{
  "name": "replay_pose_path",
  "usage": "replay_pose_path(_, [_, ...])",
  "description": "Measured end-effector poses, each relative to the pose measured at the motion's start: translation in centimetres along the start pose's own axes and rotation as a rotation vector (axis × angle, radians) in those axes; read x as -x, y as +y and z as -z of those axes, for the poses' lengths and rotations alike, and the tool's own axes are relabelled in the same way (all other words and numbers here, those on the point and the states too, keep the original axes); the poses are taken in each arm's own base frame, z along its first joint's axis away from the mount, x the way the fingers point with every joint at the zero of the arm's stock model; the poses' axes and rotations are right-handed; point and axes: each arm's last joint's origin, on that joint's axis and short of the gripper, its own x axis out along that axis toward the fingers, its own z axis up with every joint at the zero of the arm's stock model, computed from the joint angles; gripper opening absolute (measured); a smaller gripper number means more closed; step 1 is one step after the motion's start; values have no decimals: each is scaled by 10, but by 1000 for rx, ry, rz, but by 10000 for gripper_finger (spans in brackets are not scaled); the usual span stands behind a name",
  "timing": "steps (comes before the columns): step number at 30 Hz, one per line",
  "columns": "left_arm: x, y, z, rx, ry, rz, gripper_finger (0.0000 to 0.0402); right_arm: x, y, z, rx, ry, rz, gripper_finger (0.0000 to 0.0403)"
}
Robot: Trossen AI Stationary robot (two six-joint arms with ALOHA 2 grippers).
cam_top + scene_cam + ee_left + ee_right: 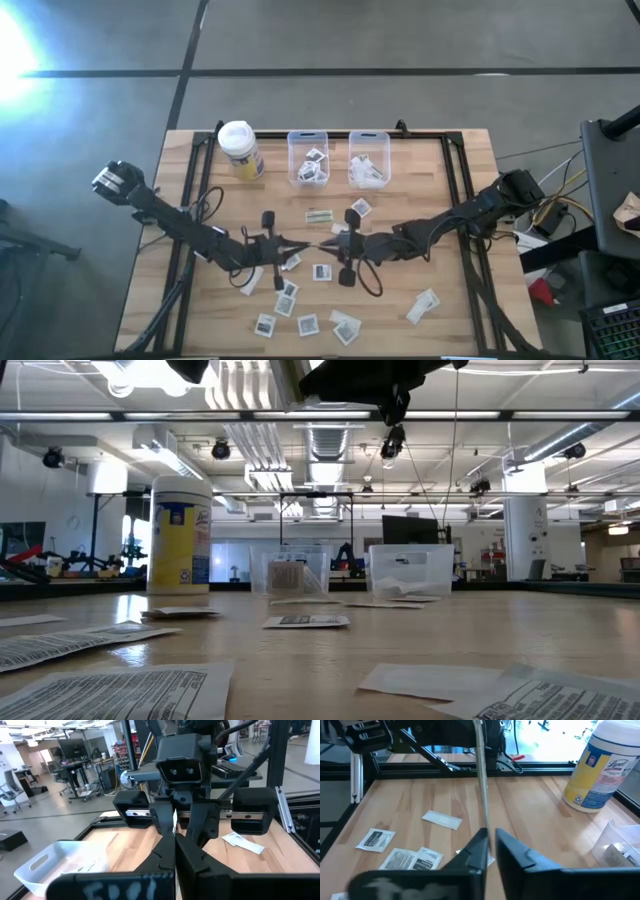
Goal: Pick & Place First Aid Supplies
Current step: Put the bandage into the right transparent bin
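**Desk:** Wood table, two dark arms. What's on the left side?

**Photographer:** The left arm reaches in from the table's left edge toward the middle. Behind it, near the far edge, a yellow canister with a white lid stands upright.

**Desk:** And the left gripper?

**Photographer:** Its fingers are pressed together at mid-table. A thin white packet sits edge-on at their tips.

**Desk:** Where is that packet, exactly?

**Photographer:** It is off the wood, upright between the two grippers, which meet tip to tip. In the right wrist view it shows as a narrow pale line rising from the fingers.

**Desk:** So the right gripper has it too?

**Photographer:** Its fingers stand close on either side of the packet, still closing and not yet clamped on it.

**Desk:** What lies beyond them?

**Photographer:** Two clear bins stand side by side at the far edge. The left bin holds squares with dark print and the right bin holds white pieces. A greenish strip lies flat just in front of the bins.

**Desk:** And the other supplies?

**Photographer:** Loose packets are scattered flat along the near edge, most of them below the grippers. One lies apart toward the right. The right arm runs back to the table's right edge.
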Motion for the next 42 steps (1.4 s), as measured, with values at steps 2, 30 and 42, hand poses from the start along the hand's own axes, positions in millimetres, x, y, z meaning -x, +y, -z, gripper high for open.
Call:
replay_pose_path(2, [-1,1,0,-1,0,-3,0,0,0,0,1,1,0,14])
replay_pose_path(30, [-5,7,4,-23,33,-30,31,-1,-2,-1,-27,6,9,8])
replay_pose_path(42, [-5,7,4,-22,33,-30,4,-5,-9,-15,-60,-32,18,58])
